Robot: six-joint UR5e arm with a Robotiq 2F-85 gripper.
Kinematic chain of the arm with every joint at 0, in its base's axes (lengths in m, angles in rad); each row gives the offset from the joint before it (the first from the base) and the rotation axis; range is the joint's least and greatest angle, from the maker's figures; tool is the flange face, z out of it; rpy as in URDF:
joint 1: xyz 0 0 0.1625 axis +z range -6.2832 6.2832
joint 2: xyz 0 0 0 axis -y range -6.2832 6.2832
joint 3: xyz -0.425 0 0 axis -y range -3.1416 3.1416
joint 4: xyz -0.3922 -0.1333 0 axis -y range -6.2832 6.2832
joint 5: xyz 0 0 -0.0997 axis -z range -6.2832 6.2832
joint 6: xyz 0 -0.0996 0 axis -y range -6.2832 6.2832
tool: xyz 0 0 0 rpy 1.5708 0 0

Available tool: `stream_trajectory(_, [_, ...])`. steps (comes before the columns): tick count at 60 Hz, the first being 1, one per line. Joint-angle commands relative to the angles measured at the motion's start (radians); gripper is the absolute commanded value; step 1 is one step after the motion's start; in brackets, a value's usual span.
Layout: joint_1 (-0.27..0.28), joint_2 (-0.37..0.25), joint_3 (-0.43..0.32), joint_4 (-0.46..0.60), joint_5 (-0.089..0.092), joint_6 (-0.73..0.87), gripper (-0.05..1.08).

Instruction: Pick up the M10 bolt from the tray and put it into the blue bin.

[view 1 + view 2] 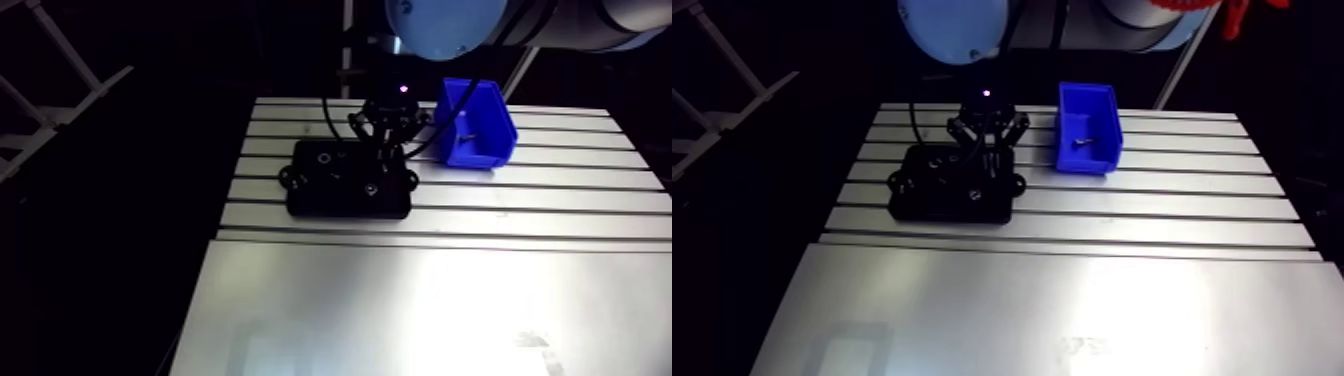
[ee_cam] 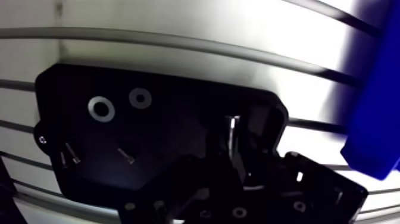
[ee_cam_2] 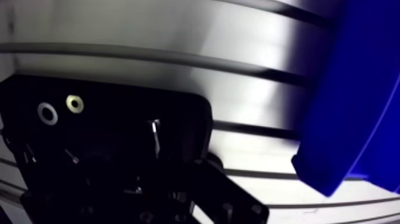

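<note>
Your pincer [image 2: 243, 156] looks clamped on the M10 bolt [image 2: 232, 136] — held at its tips, over the corner of the black tray [image 2: 172, 113] nearest the blue bin [image 2: 375, 113] — both resting on the bench [image 2: 178, 59].

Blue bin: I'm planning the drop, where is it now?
In the arm view, the blue plastic bin stands on the slotted aluminium table, just right of the black tray.

Slotted aluminium bench [image 1: 1172, 215] with dark grooves across it, smooth plate [image 1: 1072, 300] at its near end catching bright glare, pale frame struts [image 1: 95, 92] beside it, darkness around.
</note>
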Motion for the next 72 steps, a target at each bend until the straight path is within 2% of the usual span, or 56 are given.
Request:
stream_trajectory(1, [0.000, 0.000, 0.005, -0.002, -0.001, 0.000, 0.74])
stream_trajectory(12, [0.000, 0.000, 0.008, -0.002, -0.001, 0.000, 0.75])
stream_trajectory(18, [0.000, -0.002, 0.008, -0.004, -0.001, -0.001, 0.81])
stream_trajectory(40, [-0.002, -0.003, 0.008, -0.004, 0.001, -0.001, 0.87])
stream_trajectory(54, [0.004, -0.036, 0.012, 0.011, 0.008, -0.014, 0.97])
stream_trajectory(72, [0.011, -0.098, 0.017, 0.086, 0.007, -0.018, 1.02])
